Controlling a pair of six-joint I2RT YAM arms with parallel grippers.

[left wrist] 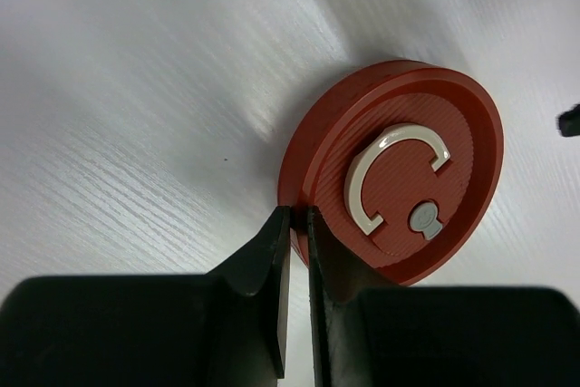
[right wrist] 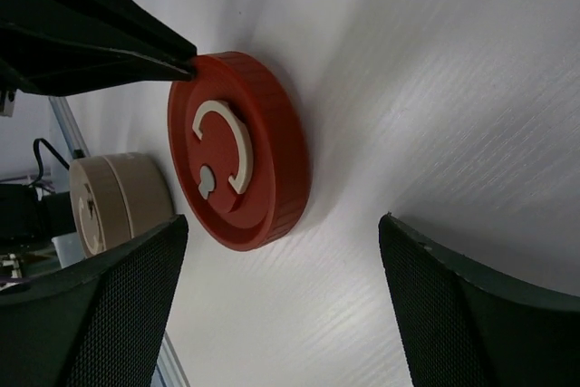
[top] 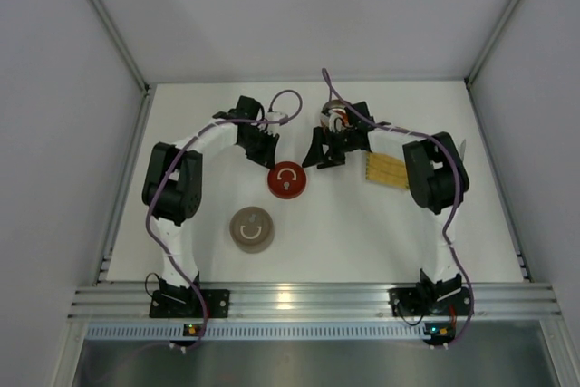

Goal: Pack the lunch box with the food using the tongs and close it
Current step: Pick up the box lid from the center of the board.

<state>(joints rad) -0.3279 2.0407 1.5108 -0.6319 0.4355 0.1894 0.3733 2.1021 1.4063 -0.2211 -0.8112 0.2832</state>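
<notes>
**Two round tins, one loose lid, two grippers, one mat: layout on the white table**

Two tins and a loose lid are counted, near to far. Nearest the arm bases stands one tan tin (top: 252, 228), lid on, alone on the table (top: 362, 233). Just beyond it lies one low red lid (top: 286, 179). It is loose, and a white C-shaped ring (left wrist: 399, 174) lies flat on its top. The left gripper (left wrist: 297, 217) has its fingers drawn narrow, only a sliver of gap between them. Their tips touch the red lid's far left rim, and the rim sits between them. The right gripper (right wrist: 281, 224) faces the same lid from the other side. Its fingers are spread wide and hold nothing, and they stand apart from the lid. One yellow woven mat (top: 385, 169) lies right of the right gripper, partly under that arm. Farthest back sits the second tin (top: 332, 119). The right gripper and a purple cable (top: 328, 88) cover much of it. Brownish and orange contents show inside, too small to identify.
</notes>
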